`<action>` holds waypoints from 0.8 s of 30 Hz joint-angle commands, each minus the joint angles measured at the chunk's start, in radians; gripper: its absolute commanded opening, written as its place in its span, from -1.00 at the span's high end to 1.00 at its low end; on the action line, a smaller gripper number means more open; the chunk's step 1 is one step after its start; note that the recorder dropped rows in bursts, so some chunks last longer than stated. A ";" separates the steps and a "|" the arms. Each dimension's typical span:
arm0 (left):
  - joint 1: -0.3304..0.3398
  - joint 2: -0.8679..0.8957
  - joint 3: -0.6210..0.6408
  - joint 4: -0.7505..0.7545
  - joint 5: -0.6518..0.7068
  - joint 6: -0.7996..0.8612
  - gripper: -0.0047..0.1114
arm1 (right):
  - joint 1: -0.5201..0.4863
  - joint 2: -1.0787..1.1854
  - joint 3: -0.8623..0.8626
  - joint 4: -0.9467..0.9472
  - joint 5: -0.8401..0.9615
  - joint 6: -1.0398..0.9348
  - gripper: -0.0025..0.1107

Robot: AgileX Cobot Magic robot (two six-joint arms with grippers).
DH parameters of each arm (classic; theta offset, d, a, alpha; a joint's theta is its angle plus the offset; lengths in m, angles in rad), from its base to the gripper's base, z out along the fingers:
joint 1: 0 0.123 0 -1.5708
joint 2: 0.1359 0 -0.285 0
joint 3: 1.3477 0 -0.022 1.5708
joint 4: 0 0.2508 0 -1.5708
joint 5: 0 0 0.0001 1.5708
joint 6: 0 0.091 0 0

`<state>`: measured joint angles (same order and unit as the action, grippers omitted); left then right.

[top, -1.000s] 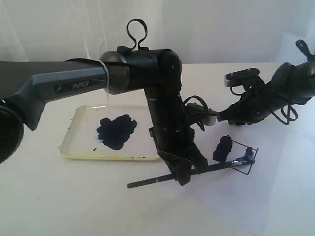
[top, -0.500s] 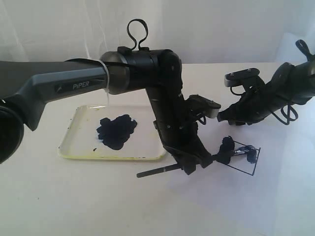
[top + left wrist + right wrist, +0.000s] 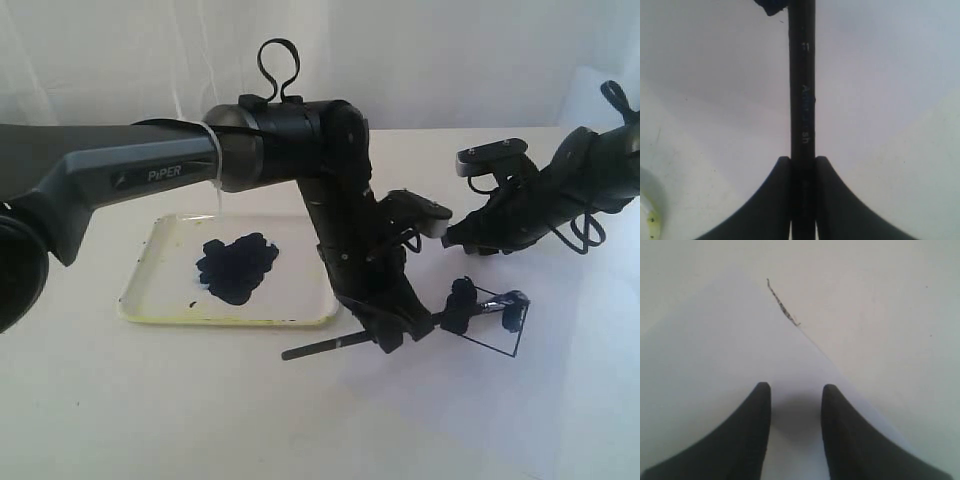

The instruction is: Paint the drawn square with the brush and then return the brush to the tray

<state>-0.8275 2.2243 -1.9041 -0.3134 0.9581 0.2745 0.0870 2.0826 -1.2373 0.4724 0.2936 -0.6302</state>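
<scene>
White tabletop (image 3: 150, 400): left fingers (image 3: 760, 210) pinch the near-level brush (image 3: 320, 347), tip rightward in the drawn square (image 3: 500, 330); right fingers (image 3: 747, 440) apart.

Within the last second the left pincer (image 3: 408, 330) has swung to the right, closer to the drawn square (image 3: 492, 322). The brush (image 3: 320, 346) went with it. Its free handle end now sits further right and a little higher over the counter (image 3: 150, 420), and its tip has climbed toward the square's upper right corner. Most of this happened first, and the last shift was small.
</scene>
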 commanded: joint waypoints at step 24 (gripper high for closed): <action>-0.003 -0.001 0.040 -0.022 -0.017 0.016 0.92 | -0.006 0.008 0.001 0.000 0.033 -0.002 0.37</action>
<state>-0.8275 2.2243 -1.8831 -0.3178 0.9421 0.2888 0.0870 2.0826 -1.2373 0.4724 0.2956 -0.6302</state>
